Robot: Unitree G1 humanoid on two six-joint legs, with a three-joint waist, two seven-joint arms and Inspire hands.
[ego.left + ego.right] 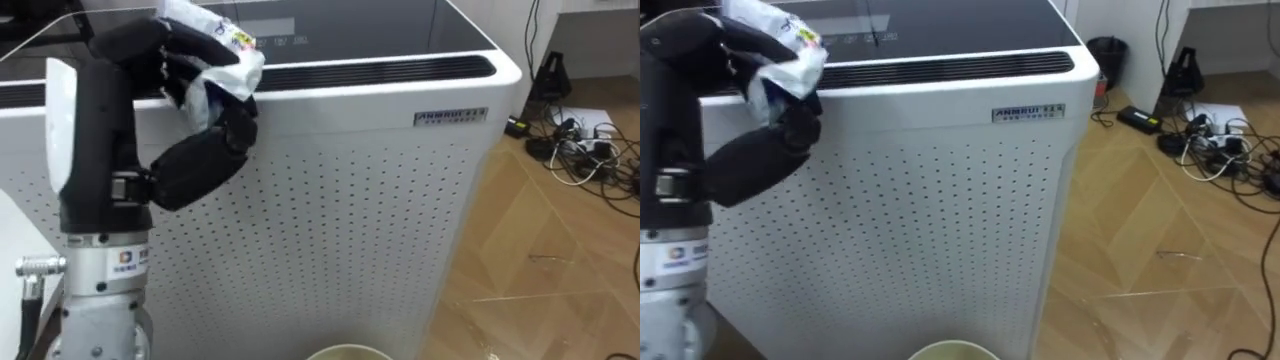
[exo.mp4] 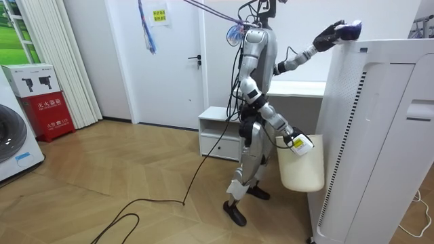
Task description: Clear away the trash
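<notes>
Left eye view: left hand (image 1: 195, 160) has the garbage, up at the top edge of the air purifier (image 1: 330, 180).
Its fingers are curled over a crumpled white wrapper (image 1: 215, 45), the thumb closing from below. The wrapper is at the purifier's near-left top rim; can't tell whether it touches the rim. Room view: the robot stands just beside the tall white purifier with its left arm raised. Right hand (image 2: 291, 139) is low at the rim of a cream bin (image 2: 302, 166); can't tell its grip. A cable tangle (image 1: 585, 150) lies on the wood floor, far right.
</notes>
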